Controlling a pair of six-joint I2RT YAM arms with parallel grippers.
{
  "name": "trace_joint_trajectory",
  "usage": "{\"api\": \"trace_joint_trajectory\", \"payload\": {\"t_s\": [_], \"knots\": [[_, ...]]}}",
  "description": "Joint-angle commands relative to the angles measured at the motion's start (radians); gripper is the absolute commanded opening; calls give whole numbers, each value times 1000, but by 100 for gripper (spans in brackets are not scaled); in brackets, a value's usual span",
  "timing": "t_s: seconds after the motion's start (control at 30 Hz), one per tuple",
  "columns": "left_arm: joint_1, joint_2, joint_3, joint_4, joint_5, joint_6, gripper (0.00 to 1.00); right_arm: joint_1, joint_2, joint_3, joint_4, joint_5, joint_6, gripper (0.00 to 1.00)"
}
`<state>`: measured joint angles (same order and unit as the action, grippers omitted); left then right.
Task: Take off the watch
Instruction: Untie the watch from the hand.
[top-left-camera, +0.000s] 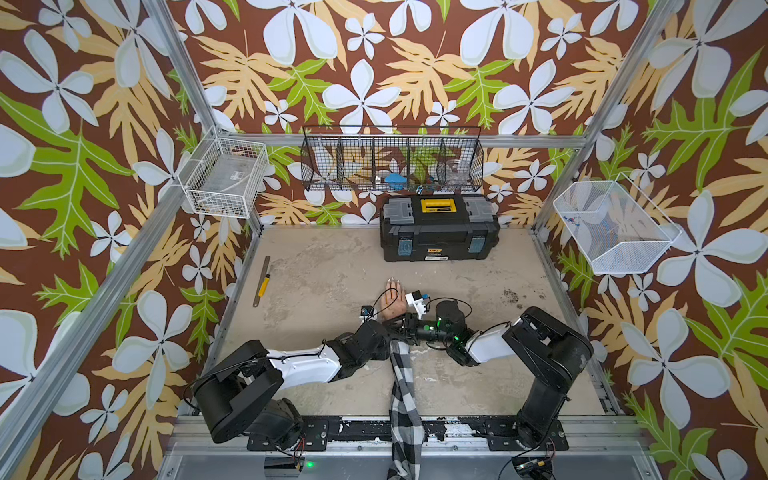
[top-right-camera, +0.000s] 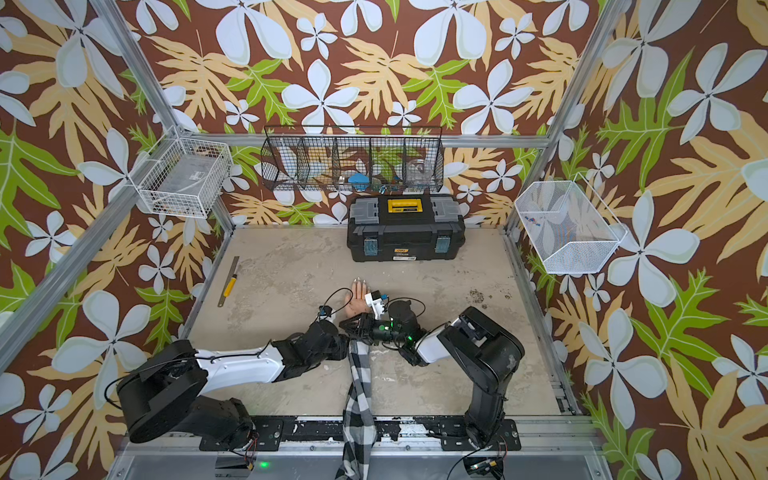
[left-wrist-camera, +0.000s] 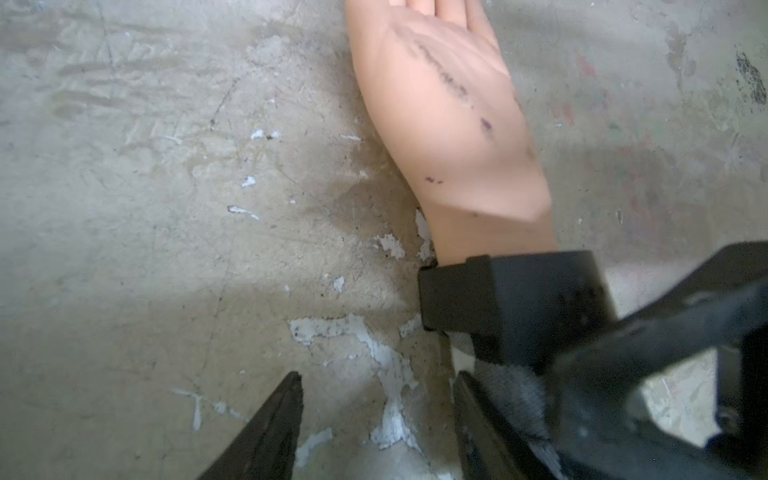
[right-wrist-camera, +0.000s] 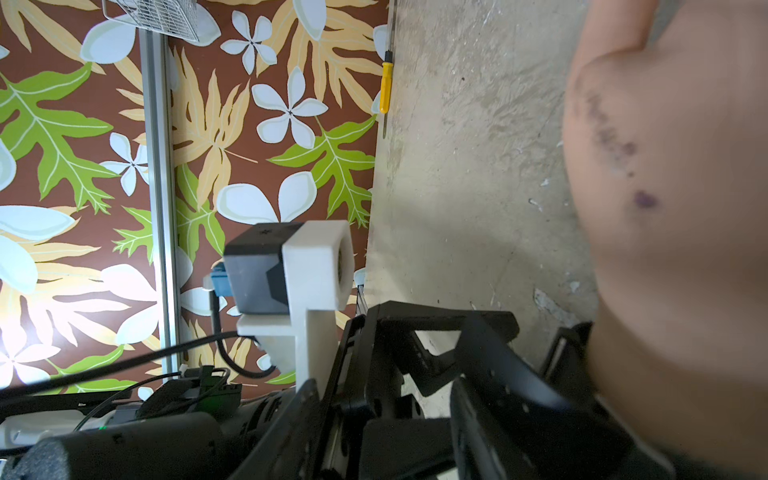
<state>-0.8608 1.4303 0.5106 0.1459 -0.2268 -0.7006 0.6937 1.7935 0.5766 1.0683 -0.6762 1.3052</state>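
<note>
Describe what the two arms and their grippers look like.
Both the left arm and the right arm have bulky black joints, a white middle shell and thin black cables. The right arm shows green lights. The left gripper and right gripper have black tapered fingers; a white bracket holds a black wrist camera.

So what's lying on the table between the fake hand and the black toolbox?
Nothing. Between the mannequin hand and the toolbox there is only bare, stained tabletop, as both top views show.
</note>
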Motion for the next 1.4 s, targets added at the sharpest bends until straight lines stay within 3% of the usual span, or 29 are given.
{"api": "trace_joint_trajectory", "payload": {"t_s": [0.0, 0.17, 0.37, 0.57, 0.83, 1.37], "knots": [[-2, -24, -7, 3, -3, 1, 60, -25, -47, -20, 15, 2, -17, 52], [0, -110, -20, -39, -40, 1, 60, -120, -190, -87, -148, 8, -126, 52], [21, -191, 15, -99, -23, -3, 61, -138, -328, -7, -664, 174, -521, 53], [28, -222, 104, -133, 18, -9, 63, -138, -329, 22, -801, 261, -690, 52], [29, -130, 183, -155, 31, 16, 63, -119, -301, -26, -640, 148, -551, 49], [29, -23, 85, -83, 22, 7, 63, -78, -219, -22, -394, 33, -309, 49]]}}
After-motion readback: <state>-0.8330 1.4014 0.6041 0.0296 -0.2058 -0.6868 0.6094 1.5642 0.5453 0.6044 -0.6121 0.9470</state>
